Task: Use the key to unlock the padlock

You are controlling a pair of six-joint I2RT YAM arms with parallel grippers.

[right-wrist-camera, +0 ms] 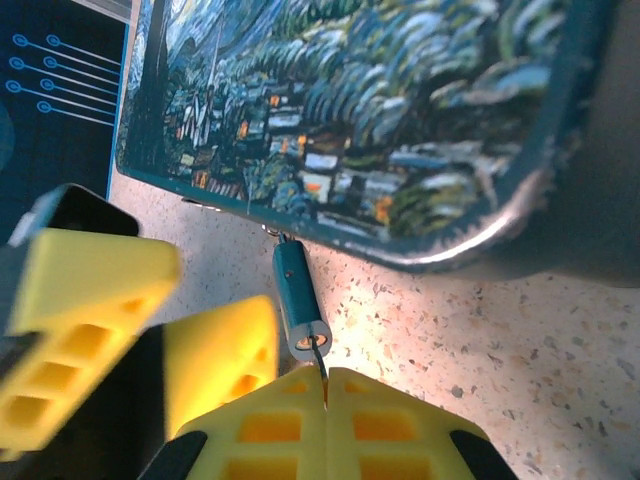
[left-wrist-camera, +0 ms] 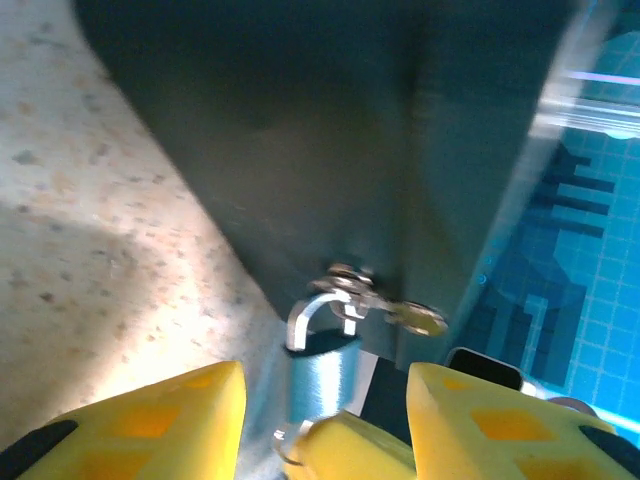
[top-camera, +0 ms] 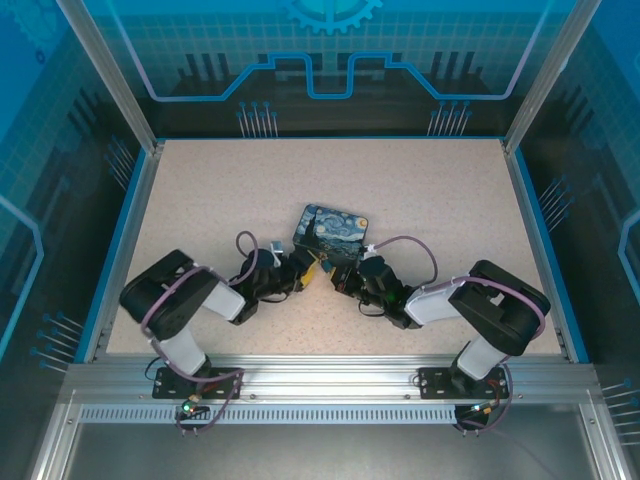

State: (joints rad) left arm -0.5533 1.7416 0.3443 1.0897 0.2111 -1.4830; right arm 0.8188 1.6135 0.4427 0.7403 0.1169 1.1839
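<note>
key (right-wrist-camera: 320,354) mostly hidden inside right tool (right-wrist-camera: 327,380), padlock (left-wrist-camera: 322,372) base in plain view

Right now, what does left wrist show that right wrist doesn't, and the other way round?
Left wrist adds: the shackle looped through the hasp on the box's plain dark side. Right wrist adds: the box's painted top, and the right gripper shut on the key at the base of the padlock. Shared: the bluish padlock body, the open left gripper, the speckled table.
</note>
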